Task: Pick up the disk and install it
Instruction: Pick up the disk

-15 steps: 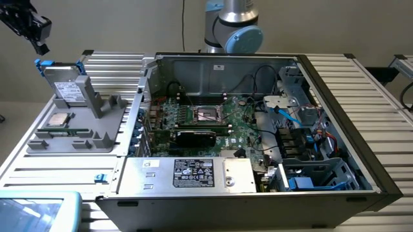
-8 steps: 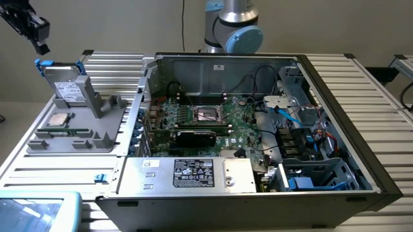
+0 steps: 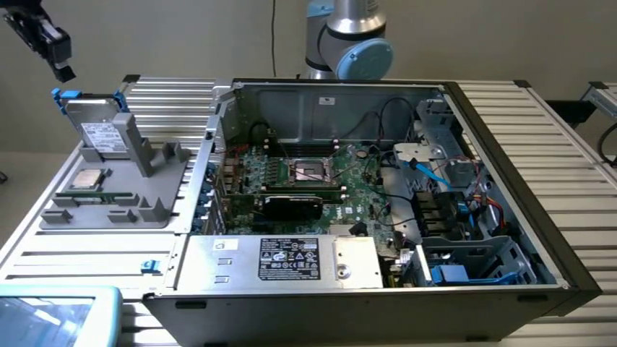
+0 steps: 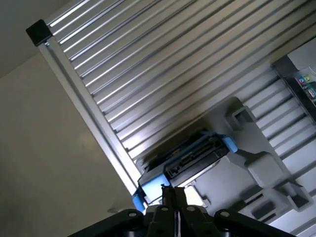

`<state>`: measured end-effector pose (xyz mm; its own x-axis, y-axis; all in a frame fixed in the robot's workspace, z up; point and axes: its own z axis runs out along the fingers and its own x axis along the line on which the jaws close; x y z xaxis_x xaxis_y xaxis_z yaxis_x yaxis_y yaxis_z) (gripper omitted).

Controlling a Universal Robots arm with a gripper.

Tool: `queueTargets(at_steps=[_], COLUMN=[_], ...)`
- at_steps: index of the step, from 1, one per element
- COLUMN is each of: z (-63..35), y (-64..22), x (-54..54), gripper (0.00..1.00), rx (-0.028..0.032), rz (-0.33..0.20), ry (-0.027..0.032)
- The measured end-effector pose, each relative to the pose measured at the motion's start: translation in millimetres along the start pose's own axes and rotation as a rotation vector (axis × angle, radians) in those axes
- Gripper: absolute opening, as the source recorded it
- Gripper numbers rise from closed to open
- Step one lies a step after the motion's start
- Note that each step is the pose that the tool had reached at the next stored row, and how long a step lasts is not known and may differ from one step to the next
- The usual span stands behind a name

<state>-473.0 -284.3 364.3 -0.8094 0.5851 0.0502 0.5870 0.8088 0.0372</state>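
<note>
- While the flat silver-grey metal disk (image 3: 100,134), with its white label and blue plastic side rails, stands up on end in the grey plastic holder (image 3: 144,210), nothing touches it.
- Its long side points up. Its top edge has a blue tab at each end and runs across from the exterior view's left to the exterior view's right.
- The black gripper (image 3: 63,69) hangs in the air above the disk, a little toward the exterior view's left, and apart from it.
- So the way from the jaws to the disk is down and a bit toward the exterior view's right.
- In the wrist view the gripper (image 4: 174,193) looks down on the disk's top edge. The jaws are closed tight together and hold nothing.
- The holder has other things in it too. A small square silver chip (image 3: 87,178) lies flat in a slot near the foot of the disk.
- The holder sits on a ribbed silver metal table (image 3: 164,101).
- Beside the holder, on the exterior view's right, stands a big open black computer case (image 3: 337,97).
- Inside the case are a green board (image 3: 371,195), a large silver box with a black-and-white label (image 3: 222,264) and a grey metal cage (image 3: 482,249) with blue bits in it.
</note>
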Motion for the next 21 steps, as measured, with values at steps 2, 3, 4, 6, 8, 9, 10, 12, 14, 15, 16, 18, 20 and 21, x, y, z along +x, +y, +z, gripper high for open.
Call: queueTargets(at_steps=[2, 3, 4, 6, 8, 9, 10, 12, 14, 15, 16, 18, 20, 21], z=[0.0, 0.1, 0.1, 0.2, 0.2, 0.2, 0.3, 0.4, 0.4, 0.4, 0.4, 0.3, 0.3, 0.3], y=[0.0, 0.0, 0.0, 0.0, 0.0, 0.0, 0.0, 0.0, 0.0, 0.0, -0.1, -0.1, -0.1, -0.1], x=[0.0, 0.0, 0.0, 0.0, 0.0, 0.0, -0.1, 0.0, 0.0, 0.0, 0.0, 0.0, -0.1, -0.1], gripper=[0.11, 0.11, 0.11, 0.11, 0.11, 0.11, 0.11, 0.11, 0.11, 0.11, 0.11, 0.11, 0.11, 0.11], rx=[-0.0016, -0.0026, -0.0034, -0.0052, -0.0069, -0.0077, -0.0087, -0.0105, -0.0112, -0.0113, -0.0112, -0.0118, -0.0132, -0.0141], rz=[0.034, 0.052, 0.069, 0.104, 0.138, 0.155, 0.174, 0.208, 0.223, 0.223, 0.223, 0.235, 0.265, 0.283], ry=[-0.0012, -0.0018, -0.0025, -0.0038, -0.0051, -0.0057, -0.0065, -0.0078, -0.0083, -0.0083, -0.0083, -0.0087, -0.0098, -0.0104])
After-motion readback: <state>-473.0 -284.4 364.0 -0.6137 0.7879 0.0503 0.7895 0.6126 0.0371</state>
